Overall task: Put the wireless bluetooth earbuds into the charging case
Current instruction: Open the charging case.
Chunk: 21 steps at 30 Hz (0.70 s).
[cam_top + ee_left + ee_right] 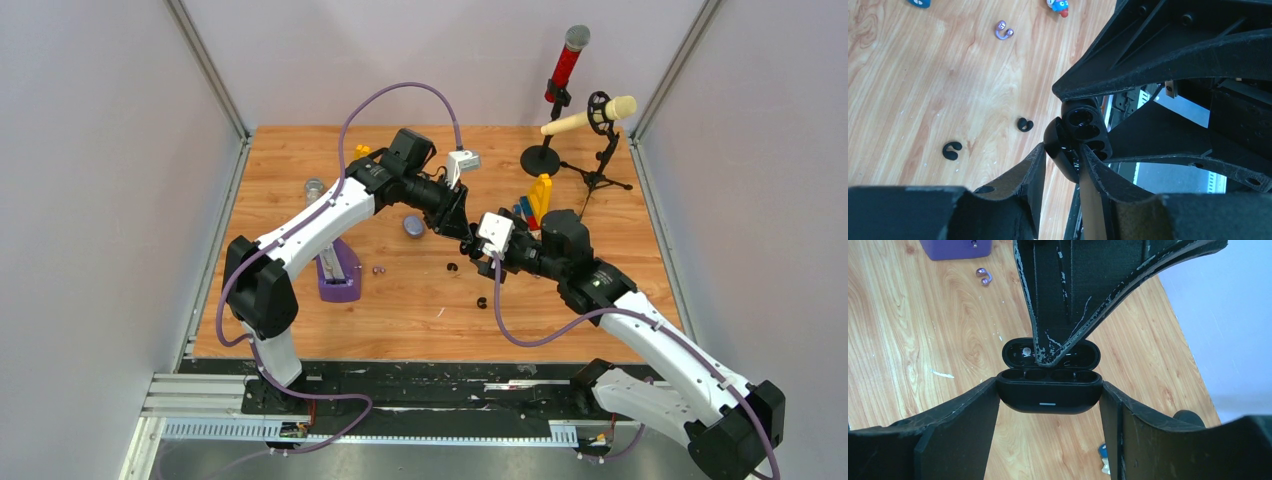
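1. Buds (952,150) look tiny, curled, probably light, hard and slick, so a pinch may flick them away. Each is best taken across its thicker rounded end, low against the bench (908,90). The case (1080,132) is a stiff, glossy shell, and its hinged lid is likely the weak part.
2. Top view: the right hand (482,250) and left hand (462,230) meet at the case at mid-frame. Two black buds lie loose just below it, and purple buds (378,269) lie further left. Only this view gives the whole layout, but the hand openings are too small to read.
3. Left wrist: the left hand is narrow, with its tips at the lid. Whether it pinches the lid I cannot tell. Both black buds show at left of frame, apart from the case, with their C-shape plain here.
4. Right wrist: the right hand clamps the case by its two ends, lid open toward the top of the frame. Here too the wells show, and they are empty. A left finger's tip rests in the lid.
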Each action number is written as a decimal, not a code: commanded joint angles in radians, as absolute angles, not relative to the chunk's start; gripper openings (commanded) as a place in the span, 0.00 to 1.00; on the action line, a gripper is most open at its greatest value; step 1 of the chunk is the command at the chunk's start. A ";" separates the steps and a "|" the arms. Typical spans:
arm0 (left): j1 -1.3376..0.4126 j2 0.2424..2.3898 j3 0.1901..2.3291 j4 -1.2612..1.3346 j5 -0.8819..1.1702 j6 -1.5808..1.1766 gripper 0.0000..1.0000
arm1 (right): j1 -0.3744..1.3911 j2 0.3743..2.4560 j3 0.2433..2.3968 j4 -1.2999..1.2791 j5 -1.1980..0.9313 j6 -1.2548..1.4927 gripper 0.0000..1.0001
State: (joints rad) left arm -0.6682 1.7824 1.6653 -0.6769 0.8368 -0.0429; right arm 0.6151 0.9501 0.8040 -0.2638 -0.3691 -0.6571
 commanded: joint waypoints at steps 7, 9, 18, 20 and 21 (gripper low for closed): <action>-0.674 1.783 1.716 -0.669 0.880 -0.034 0.37 | 0.625 0.955 0.799 -0.203 -0.361 -0.657 0.59; -0.673 1.791 1.735 -0.695 0.874 -0.028 0.41 | 0.627 0.963 0.809 -0.201 -0.354 -0.646 0.59; -0.628 1.751 1.894 -0.891 0.675 0.146 1.00 | 0.631 0.993 0.851 -0.215 -0.331 -0.597 0.58; -0.582 1.731 1.892 -0.914 0.649 0.176 1.00 | 0.629 1.005 0.862 -0.221 -0.322 -0.583 0.58; -0.566 1.704 1.877 -0.919 0.643 0.185 1.00 | 0.628 1.016 0.871 -0.230 -0.320 -0.575 0.58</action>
State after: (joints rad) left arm -0.6380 1.7897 1.8561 -0.8337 0.7296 0.0830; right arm 0.6254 0.9966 0.8070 -0.2535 -0.3397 -0.6193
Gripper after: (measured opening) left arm 0.996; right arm 0.695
